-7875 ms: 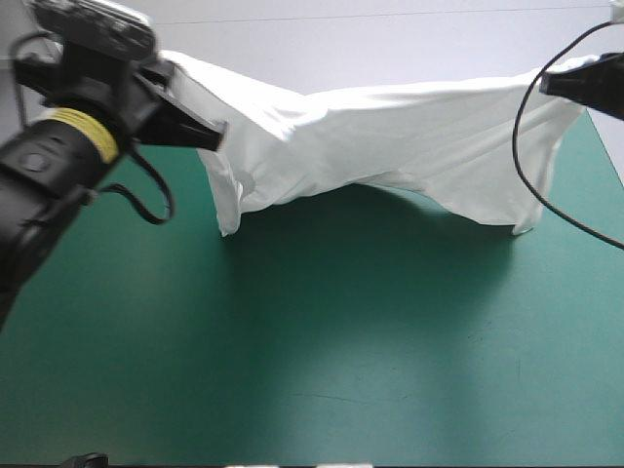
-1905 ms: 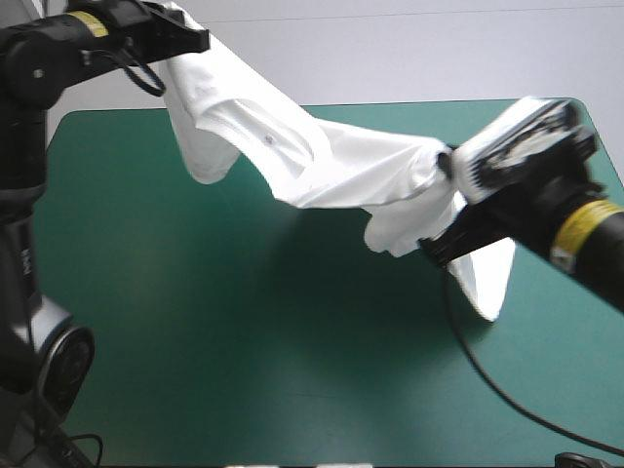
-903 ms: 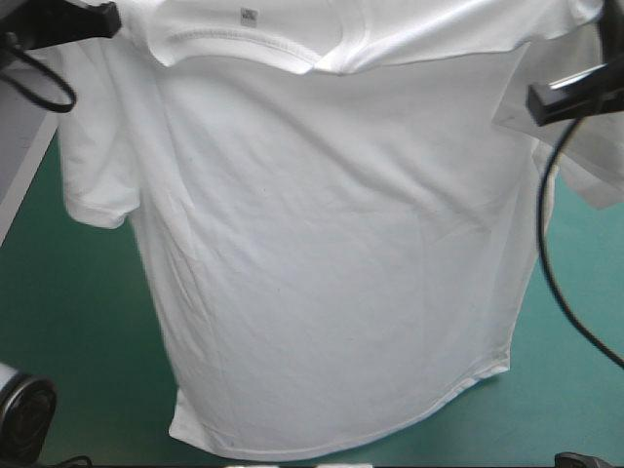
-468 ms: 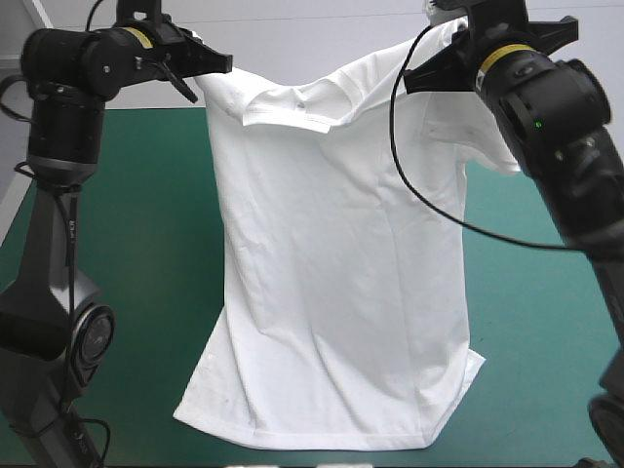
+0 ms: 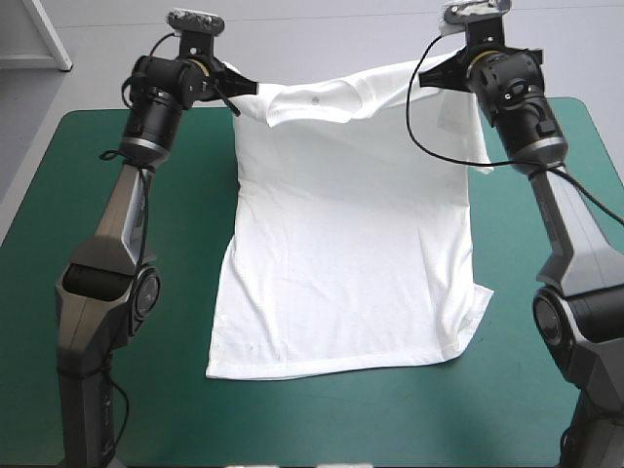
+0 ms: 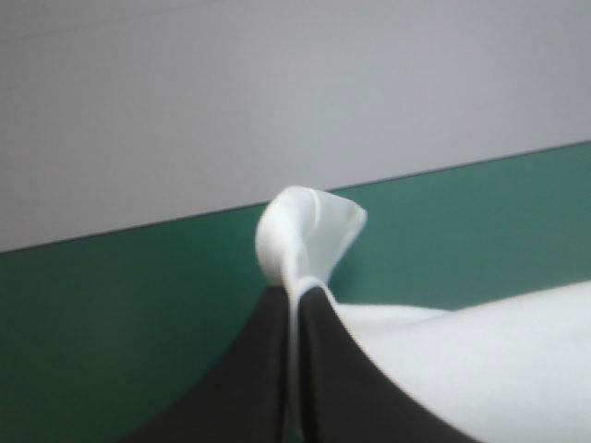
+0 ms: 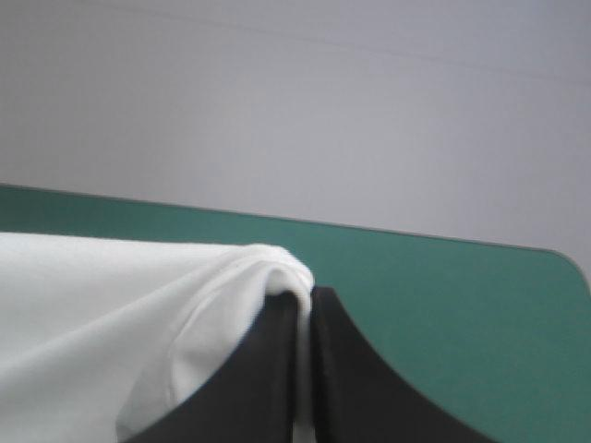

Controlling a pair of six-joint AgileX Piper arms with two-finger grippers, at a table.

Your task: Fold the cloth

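White fabric lies nearest us: the hem [image 5: 331, 366] of the T-shirt [image 5: 341, 253] rests flat on the teal-green counter [image 5: 88, 244], well back from its near edge. From there the body lies spread up the middle of the counter and then lifts off the surface toward the shoulders, which hang in the air over the far part.

We find each shoulder gripped. The left gripper [image 5: 239, 88] holds one shoulder; in its wrist view the black fingers [image 6: 263, 369] are pinched almost together, with a thin layer of fabric between them and a small fold standing past the tips. The right gripper [image 5: 429, 78] holds the other shoulder in the same way, its fingers nearly closed on a bunched seam. The collar [image 5: 312, 102] sags slightly between the two grips, and one sleeve [image 5: 478, 146] hangs loose beside the right arm. Bare counter and its far edge lie beyond.

Handling, as we judge it: the garment is light, soft and without stiffness. It drapes wherever it is unsupported and creases easily, and a thin single layer could slip from the pinch. We recommend taking hold at seams or doubled edges, such as the shoulders, the sleeve ends or the hem corners, and keeping both grips level so that the sheet lies down flat.
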